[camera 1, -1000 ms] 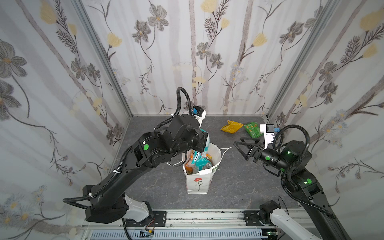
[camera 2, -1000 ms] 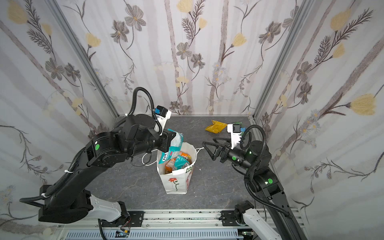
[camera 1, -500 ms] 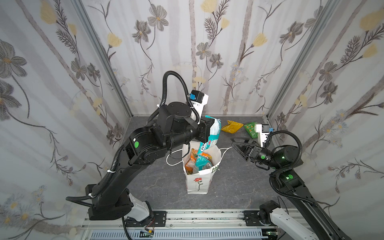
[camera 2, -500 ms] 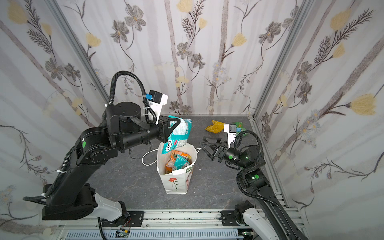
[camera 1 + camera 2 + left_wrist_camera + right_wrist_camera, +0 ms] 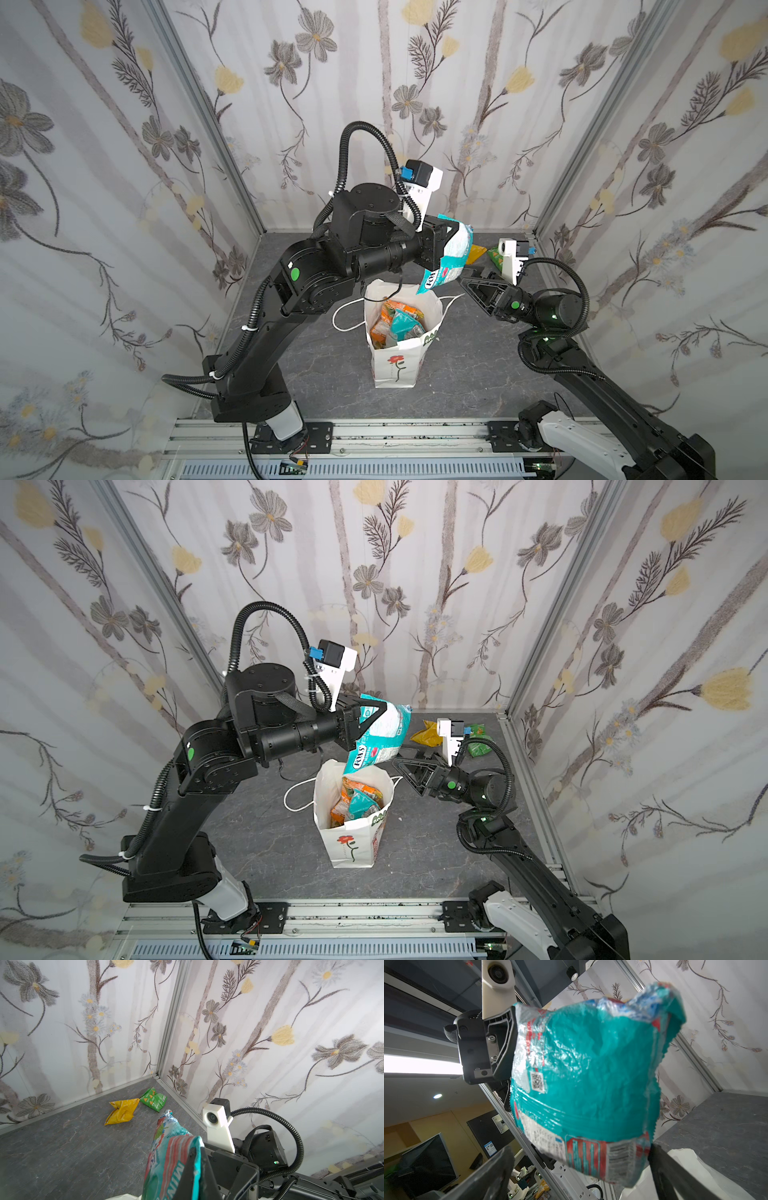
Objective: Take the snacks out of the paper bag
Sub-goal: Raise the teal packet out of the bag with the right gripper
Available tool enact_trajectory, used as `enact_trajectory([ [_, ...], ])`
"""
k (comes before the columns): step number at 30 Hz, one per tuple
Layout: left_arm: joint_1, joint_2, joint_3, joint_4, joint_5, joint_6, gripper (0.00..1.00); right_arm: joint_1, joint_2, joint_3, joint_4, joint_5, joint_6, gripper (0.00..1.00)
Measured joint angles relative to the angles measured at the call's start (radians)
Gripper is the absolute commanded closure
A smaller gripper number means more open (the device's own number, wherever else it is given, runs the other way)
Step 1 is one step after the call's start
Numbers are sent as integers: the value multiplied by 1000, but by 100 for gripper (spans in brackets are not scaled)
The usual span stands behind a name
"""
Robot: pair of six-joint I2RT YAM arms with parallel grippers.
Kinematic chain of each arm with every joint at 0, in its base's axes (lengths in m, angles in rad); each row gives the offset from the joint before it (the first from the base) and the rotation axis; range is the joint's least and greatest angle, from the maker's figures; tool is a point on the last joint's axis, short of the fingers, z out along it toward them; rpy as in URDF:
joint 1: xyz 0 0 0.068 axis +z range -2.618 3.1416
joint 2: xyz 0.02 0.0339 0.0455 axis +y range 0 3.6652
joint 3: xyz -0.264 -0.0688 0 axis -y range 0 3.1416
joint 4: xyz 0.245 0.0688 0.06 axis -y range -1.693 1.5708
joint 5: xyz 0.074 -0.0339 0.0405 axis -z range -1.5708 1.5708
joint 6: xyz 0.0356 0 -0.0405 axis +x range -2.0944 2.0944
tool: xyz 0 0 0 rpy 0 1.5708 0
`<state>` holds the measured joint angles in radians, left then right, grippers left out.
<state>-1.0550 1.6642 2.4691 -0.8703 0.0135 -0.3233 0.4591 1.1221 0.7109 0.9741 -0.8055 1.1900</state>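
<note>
Packet (image 5: 384, 739) in left claw (image 5: 379, 712) above bag rim (image 5: 357, 827)

Teal-and-white packet (image 5: 581, 1084): glossy foil, heavily crinkled, serrated seal edge. Yellow packet (image 5: 121, 1110), green packet (image 5: 153, 1099): shiny creased foil. Orange packets (image 5: 384, 320) inside bag: same glossy film. Paper bag (image 5: 397, 365): matt white paper, smooth, softly creased near rim. Cord handles (image 5: 335, 322): white cord. Tabletop (image 5: 478, 374): dark grey, matt, stone-like veining. Walls (image 5: 124, 166): matt, cloth-like floral print. 2 corner posts (image 5: 202, 104): pale brushed metal. Arm shells (image 5: 309, 286): matt black. Cable conduit (image 5: 343, 153): ribbed black plastic. Wrist camera mount (image 5: 428, 191): white matt plastic.
</note>
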Motion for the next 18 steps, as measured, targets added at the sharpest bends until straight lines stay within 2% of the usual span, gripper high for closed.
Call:
enact_trajectory([
  [6, 0, 14, 16, 10, 16, -6, 100, 9, 60, 0, 209, 1, 117, 3],
  [12, 0, 17, 11, 24, 13, -7, 100, 17, 69, 13, 254, 0, 145, 29],
  [18, 0, 16, -13, 36, 0, -10, 100, 23, 60, 27, 188, 1, 129, 57],
])
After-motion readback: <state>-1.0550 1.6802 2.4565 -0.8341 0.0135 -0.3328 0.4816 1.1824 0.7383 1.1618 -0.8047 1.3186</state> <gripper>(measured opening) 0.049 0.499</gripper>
